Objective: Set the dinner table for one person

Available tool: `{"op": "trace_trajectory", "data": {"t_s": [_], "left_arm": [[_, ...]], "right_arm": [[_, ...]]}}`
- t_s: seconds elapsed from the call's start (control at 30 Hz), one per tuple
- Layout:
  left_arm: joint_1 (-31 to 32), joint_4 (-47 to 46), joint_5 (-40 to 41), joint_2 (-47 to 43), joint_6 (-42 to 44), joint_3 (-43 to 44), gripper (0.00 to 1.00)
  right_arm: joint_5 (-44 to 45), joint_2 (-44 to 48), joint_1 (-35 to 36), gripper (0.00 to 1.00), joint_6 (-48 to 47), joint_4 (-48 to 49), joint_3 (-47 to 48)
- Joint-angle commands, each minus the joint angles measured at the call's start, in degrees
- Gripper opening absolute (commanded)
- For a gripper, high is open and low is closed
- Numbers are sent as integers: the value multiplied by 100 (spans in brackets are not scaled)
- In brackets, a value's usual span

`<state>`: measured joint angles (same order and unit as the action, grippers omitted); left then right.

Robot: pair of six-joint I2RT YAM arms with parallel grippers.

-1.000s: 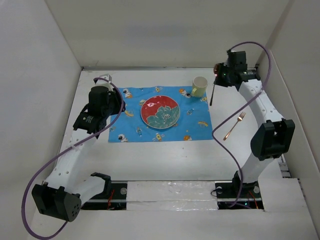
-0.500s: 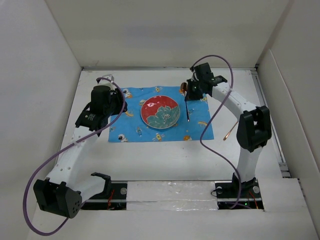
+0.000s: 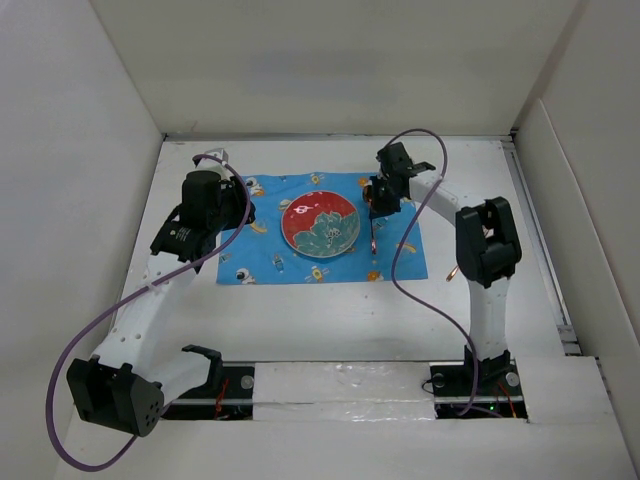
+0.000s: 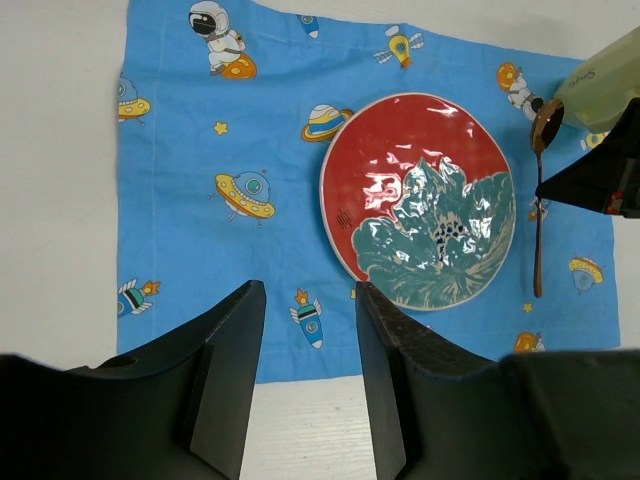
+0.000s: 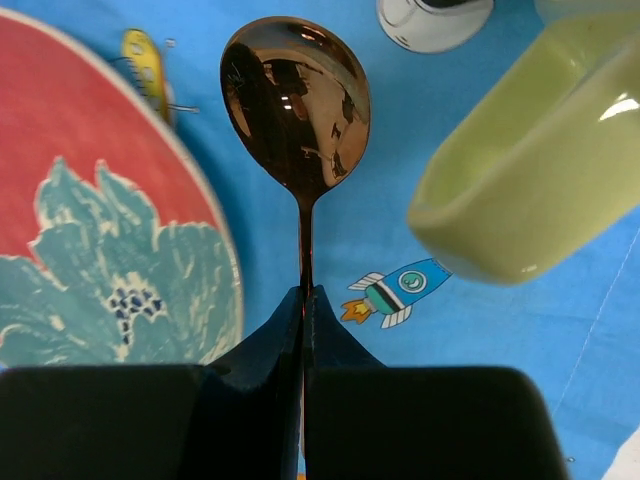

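The white dinner table (image 3: 320, 320) carries a blue space-print placemat (image 3: 260, 255) with a red and teal plate (image 3: 320, 224) in its middle. My right gripper (image 3: 377, 203) is shut on a copper spoon (image 3: 373, 238) and holds it just right of the plate. In the right wrist view the jaws (image 5: 303, 292) pinch the spoon's handle, its bowl (image 5: 296, 95) pointing away, between the plate (image 5: 90, 230) and a pale green mug (image 5: 540, 170). My left gripper (image 4: 310, 292) is open and empty above the placemat's left edge.
A copper fork (image 3: 452, 272) lies on the table right of the placemat, mostly hidden behind my right arm. The mug (image 4: 610, 65) stands at the placemat's far right corner. White walls enclose the table on three sides.
My right arm has swung left from the far right corner with the spoon, to over the placemat beside the plate. The left arm has barely moved.
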<state>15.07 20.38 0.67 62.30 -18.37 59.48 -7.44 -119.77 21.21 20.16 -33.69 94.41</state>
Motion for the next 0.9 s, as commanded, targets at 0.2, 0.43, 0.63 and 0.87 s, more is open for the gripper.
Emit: {"op": "trace_trajectory", "data": {"t_s": [0.2,0.43,0.63,0.87], "left_arm": [[40,-166,-14,-25,-9,90,39],[40,-192,-23,-34,-17,46,39],[40,-157,-32,-43,-17,55,39],[40,-113,-32,-43,44,46,6]], "right_arm": [[252,-152,-47,5,278,214,-63],[68,-3,-47,33,199,179,-63],[-100,522,-47,24,93,108,-186],[680,2498,-643,0,224,837,-2011]]}}
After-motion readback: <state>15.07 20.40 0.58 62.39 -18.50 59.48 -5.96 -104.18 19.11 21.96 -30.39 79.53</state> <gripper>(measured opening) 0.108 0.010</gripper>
